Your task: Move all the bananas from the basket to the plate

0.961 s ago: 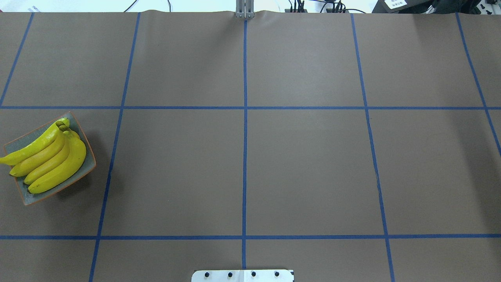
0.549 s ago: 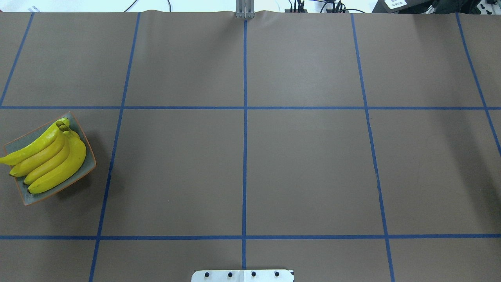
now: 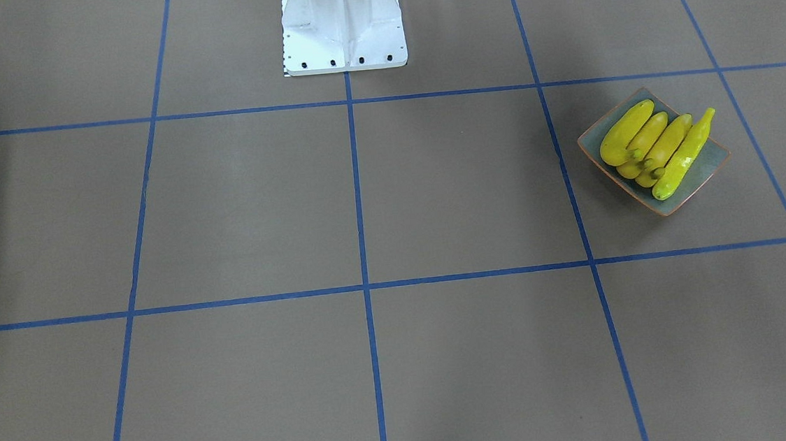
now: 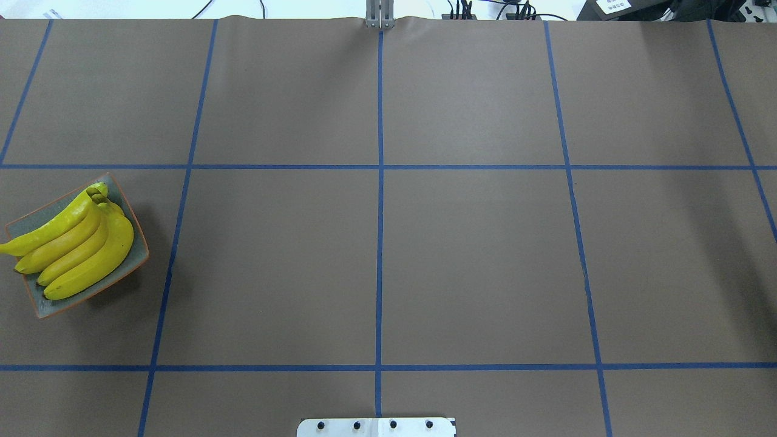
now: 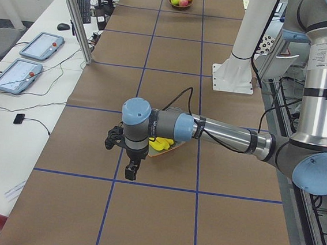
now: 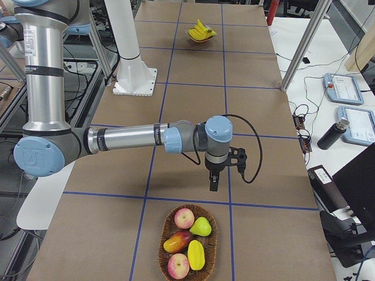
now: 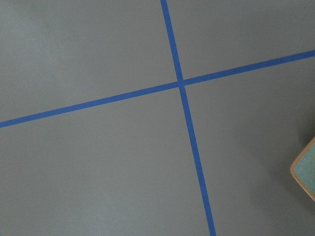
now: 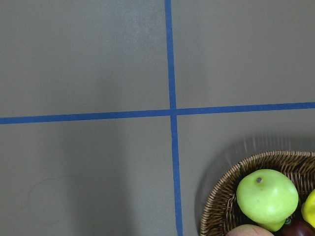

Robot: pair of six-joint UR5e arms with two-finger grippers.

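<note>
Four glossy yellow bananas (image 4: 79,249) lie fanned across the grey-green plate (image 4: 24,225).

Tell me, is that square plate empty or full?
Full. Four bananas lie side by side across the plate, and one tip overhangs its edge.

Bananas (image 4: 73,246): four, glossy yellow, lying side by side on the plate (image 4: 33,220), stems converging at one corner. Three are deep yellow; the outermost is paler and greenish, its tip overhanging the rim. Plate: square, grey-green, orange-brown rim, flat on the table at the robot's left end. Basket (image 8: 219,181): brown wicker, at the opposite end, well apart
</note>
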